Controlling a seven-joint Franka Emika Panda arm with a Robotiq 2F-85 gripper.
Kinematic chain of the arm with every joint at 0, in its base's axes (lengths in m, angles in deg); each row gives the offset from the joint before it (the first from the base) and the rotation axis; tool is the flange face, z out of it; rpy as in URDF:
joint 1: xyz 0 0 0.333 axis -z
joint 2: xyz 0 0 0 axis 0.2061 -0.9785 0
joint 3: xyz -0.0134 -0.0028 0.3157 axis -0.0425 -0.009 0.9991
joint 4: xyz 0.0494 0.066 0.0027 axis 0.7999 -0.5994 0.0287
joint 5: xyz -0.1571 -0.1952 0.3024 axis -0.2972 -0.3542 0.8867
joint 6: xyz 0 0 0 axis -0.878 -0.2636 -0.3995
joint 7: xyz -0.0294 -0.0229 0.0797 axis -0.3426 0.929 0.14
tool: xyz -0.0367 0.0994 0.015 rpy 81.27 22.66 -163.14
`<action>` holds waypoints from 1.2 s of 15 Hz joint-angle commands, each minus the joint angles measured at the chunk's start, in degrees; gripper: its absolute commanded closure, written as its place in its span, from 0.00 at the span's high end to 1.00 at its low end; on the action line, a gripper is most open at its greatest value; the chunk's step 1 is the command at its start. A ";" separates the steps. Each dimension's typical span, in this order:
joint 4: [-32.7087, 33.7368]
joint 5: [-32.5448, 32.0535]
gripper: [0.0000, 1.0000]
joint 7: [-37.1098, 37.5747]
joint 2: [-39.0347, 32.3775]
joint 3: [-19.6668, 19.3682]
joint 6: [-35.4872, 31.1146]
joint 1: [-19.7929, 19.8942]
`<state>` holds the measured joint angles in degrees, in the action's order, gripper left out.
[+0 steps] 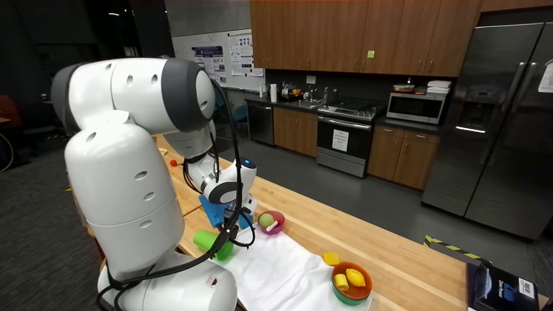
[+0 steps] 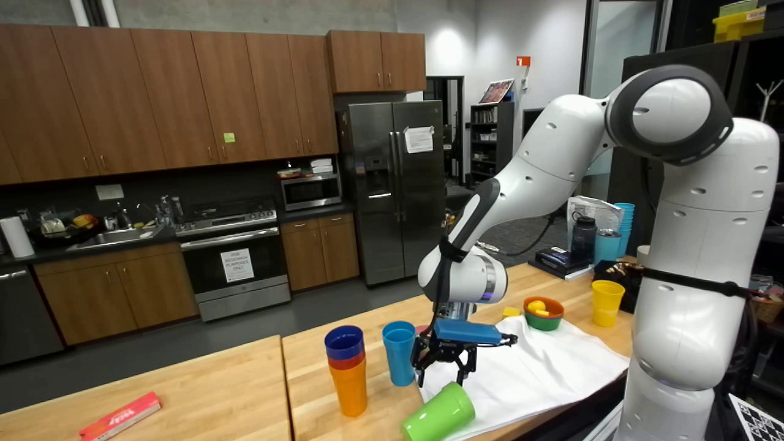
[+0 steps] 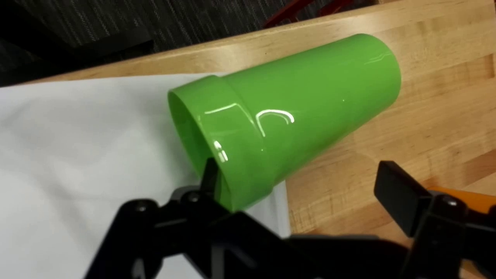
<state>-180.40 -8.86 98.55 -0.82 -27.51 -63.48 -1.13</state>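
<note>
end effector (image 2: 441, 378): one, jaws spread wide | green cup (image 3: 298, 112): one, on its side, mouth over one white cloth (image 3: 97, 155), base over bench (image 3: 445, 97) | upright nearby: one light-blue cup (image 2: 399, 358), one three-colour cup stack (image 2: 348, 376)

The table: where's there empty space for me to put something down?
Bare table lies between the red box and the stacked cups, and between the orange-and-green bowl and the black box. The white cloth has room between that bowl and the green cup. Around that cup it's crowded: open fingers, blue cup, stacked cups.
</note>
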 commanded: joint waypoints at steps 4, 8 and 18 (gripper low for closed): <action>2.55 0.29 1.00 1.18 -3.66 0.47 -2.25 -0.65; 4.35 -0.08 1.00 2.28 -6.11 0.93 -3.83 -1.09; 4.15 -0.48 0.13 2.10 -6.31 1.02 -4.26 -1.22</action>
<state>-176.06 -8.88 99.57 -7.72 -26.44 -67.87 -2.28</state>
